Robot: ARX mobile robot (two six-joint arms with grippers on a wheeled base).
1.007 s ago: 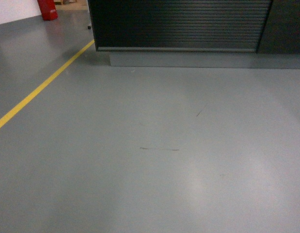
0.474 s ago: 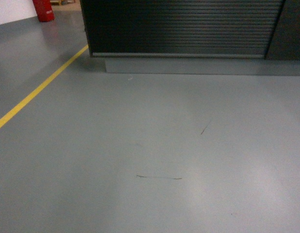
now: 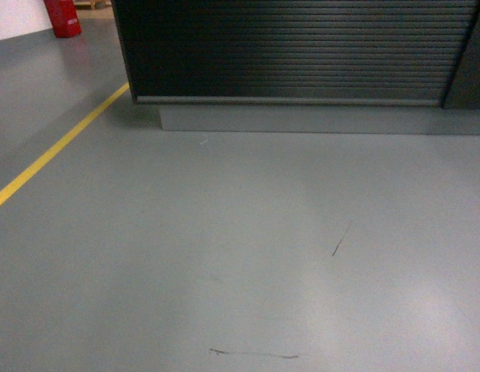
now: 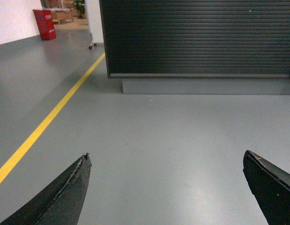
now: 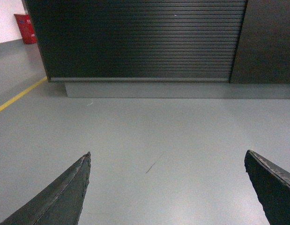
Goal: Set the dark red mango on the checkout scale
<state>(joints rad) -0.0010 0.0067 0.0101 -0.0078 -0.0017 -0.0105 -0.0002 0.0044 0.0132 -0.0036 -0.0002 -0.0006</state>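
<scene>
The checkout [image 3: 294, 50] stands ahead, a black counter with a horizontally ribbed front on a grey plinth [image 3: 317, 120]; it also fills the top of the left wrist view [image 4: 196, 37] and the right wrist view [image 5: 140, 40]. Only its front face shows, not its top. The dark red mango and the scale are out of view. My left gripper [image 4: 166, 159] hangs open over bare grey floor with nothing between its fingers. My right gripper [image 5: 167, 157] is open too and holds nothing. Neither arm shows in the head view.
A yellow floor line [image 3: 57, 151] runs diagonally on the left toward the counter's corner. A red object [image 3: 63, 17] stands far back left. A plain dark panel [image 5: 269, 42] adjoins the ribbed front on the right. Dark scuff marks [image 3: 342, 239] streak the grey floor.
The counter has grown larger and lower in the head view, and the floor marks have slid toward the bottom edge: the base has rolled closer to the checkout.
</scene>
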